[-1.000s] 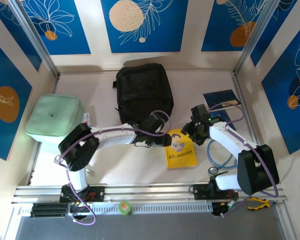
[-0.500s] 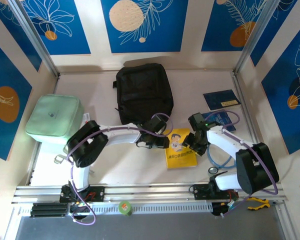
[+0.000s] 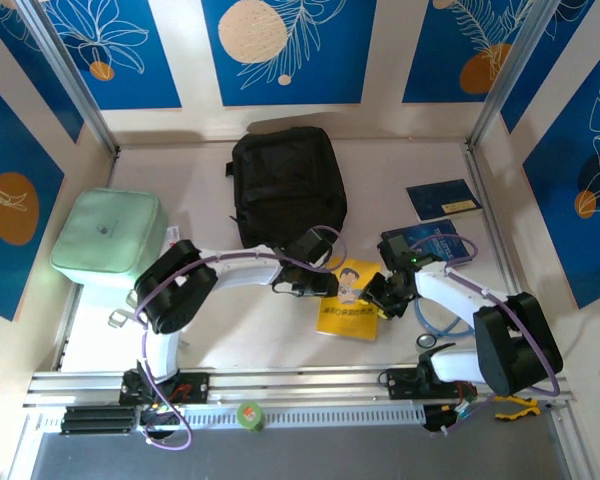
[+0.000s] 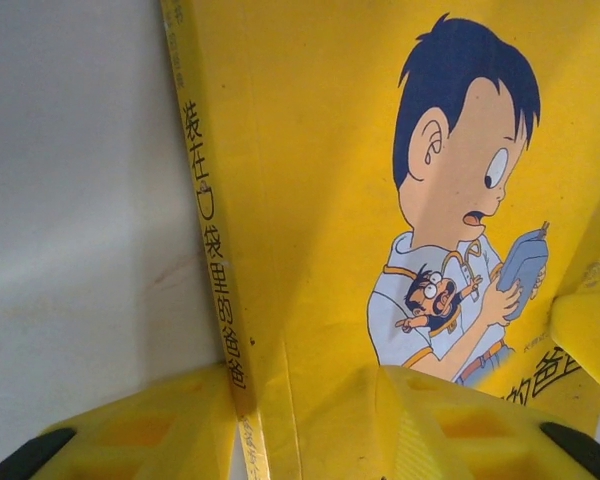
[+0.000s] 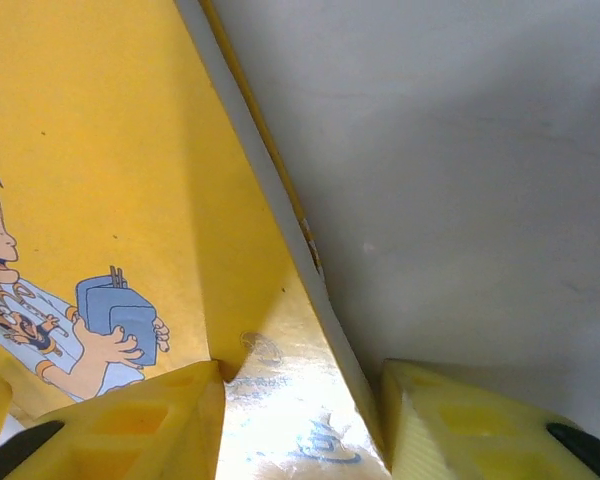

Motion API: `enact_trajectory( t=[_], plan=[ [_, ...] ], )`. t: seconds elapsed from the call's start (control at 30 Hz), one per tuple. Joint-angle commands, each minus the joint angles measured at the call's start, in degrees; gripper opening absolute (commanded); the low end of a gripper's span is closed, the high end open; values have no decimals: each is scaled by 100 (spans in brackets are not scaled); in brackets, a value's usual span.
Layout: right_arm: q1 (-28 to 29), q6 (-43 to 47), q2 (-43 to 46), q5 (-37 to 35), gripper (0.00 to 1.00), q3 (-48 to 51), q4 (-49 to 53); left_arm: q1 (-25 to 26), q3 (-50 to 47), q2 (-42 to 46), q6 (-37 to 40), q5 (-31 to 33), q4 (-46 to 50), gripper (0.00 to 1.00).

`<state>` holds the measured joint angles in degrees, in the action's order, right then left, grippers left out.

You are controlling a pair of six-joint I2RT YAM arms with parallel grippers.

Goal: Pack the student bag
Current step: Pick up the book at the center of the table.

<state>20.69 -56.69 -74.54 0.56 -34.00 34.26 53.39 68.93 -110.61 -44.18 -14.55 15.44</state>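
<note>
Pale table (image 3: 250, 335), black backpack (image 3: 285, 185), mint bag (image 3: 108, 238), blue booklet (image 3: 444, 197)

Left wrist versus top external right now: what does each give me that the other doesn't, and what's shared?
Left wrist: the yellow book up close, with spine lettering and a cartoon boy, its spine running in between the fingers of the left gripper. Top external: the student bag beyond the book, the mint-green bag at left, a blue booklet at right. Shared: the yellow book.

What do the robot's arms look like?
The left arm and right arm are white tubes with chunky black joints and loopy purple cables. The left tool and right tool have blocky yellow fingers.
</note>
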Motion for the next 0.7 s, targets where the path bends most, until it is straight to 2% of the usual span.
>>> enact_trajectory(
  t=[0.0, 0.37, 0.67],
  plan=[
    [-11, -134, -218, 206, 44, 136, -272, 41, 36, 19, 189, -761, -490, 41],
    [-112, -296, -237, 208, 43, 286, -473, 66, -600, 1011, 45, -1209, -1448, 37],
    [-155, -235, -197, 343, 42, 254, -751, 67, -952, 856, -240, -1392, -1971, 33]
  ],
)
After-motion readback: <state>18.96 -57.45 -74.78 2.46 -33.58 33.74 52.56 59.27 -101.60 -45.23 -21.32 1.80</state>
